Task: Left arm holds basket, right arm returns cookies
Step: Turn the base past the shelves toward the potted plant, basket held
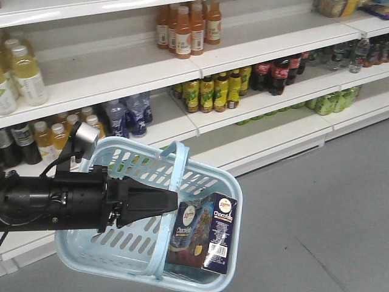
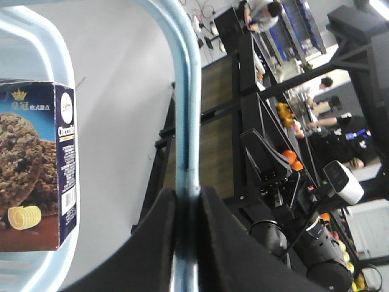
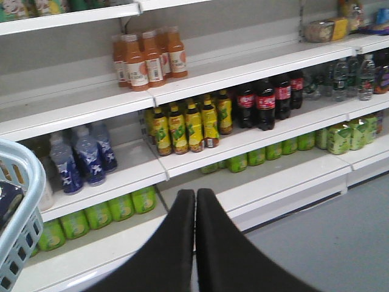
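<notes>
My left gripper [image 1: 173,204] is shut on the arched handle [image 2: 188,91] of the light blue basket [image 1: 109,243], which hangs in the air in front of the shelves. The left wrist view shows both black fingers [image 2: 159,231] pinching the handle between them. The cookies [image 1: 203,237], a dark navy carton with a cookie picture, stand tilted inside the basket against its right wall, and they also show in the left wrist view [image 2: 36,164]. My right gripper [image 3: 195,193] is shut and empty, facing the shelves, with the basket's corner [image 3: 21,201] at its left.
White store shelves [image 1: 255,52] fill the back, carrying orange drink bottles [image 1: 185,27], yellow-green bottles [image 1: 209,91], cola bottles [image 1: 276,73] and green packs [image 3: 109,210]. Grey floor [image 1: 328,213] lies to the right. Black racks and people [image 2: 261,12] stand behind the right arm.
</notes>
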### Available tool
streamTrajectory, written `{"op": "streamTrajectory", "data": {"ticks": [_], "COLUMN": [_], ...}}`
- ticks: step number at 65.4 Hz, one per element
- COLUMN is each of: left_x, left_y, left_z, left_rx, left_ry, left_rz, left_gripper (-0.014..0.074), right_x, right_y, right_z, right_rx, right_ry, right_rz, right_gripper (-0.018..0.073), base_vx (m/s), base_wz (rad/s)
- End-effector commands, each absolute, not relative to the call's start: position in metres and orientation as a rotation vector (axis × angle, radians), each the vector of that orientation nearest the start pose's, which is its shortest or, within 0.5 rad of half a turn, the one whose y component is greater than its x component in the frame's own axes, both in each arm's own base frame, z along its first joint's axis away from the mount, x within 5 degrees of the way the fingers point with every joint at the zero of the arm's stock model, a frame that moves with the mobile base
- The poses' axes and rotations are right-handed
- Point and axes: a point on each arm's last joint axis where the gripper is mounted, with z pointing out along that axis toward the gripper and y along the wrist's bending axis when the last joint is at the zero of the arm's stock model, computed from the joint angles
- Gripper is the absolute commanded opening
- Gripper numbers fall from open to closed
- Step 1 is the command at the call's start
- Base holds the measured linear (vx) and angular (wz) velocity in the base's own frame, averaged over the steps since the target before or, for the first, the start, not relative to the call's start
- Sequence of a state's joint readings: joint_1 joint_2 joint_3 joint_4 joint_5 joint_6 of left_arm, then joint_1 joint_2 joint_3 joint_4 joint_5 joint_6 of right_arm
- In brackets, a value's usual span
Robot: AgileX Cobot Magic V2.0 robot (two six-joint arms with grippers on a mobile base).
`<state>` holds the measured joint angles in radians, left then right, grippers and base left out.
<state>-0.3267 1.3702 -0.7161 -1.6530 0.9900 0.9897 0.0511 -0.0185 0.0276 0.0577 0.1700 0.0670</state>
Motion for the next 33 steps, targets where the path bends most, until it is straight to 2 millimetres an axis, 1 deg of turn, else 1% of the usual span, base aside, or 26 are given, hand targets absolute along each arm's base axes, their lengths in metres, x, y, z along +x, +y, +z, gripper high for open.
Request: {"op": "streamTrajectory", "data": {"ticks": [1, 33], "left_x": [0.2112, 0.2112], "left_y": [-0.1544, -0.1544], "left_z": [0.2965, 0.2965], "left_rx": [0.258, 0.258], "left_ry": [2.015, 2.015], "left_rz": [-1.747, -1.747], "left_gripper": [-0.0008, -0.0008], "right_x": [0.0566, 0.0566], "right_y": [0.0034, 0.0034], "right_z": [0.1895, 0.1895], "right_rx": [0.052, 0.052], "right_ry": [1.607, 1.607], "right_rz": [0.137, 0.137], "right_gripper": [-0.0008, -0.0008], "base_vx": [0.25, 0.22], "base_wz": [-0.49, -0.54]}}
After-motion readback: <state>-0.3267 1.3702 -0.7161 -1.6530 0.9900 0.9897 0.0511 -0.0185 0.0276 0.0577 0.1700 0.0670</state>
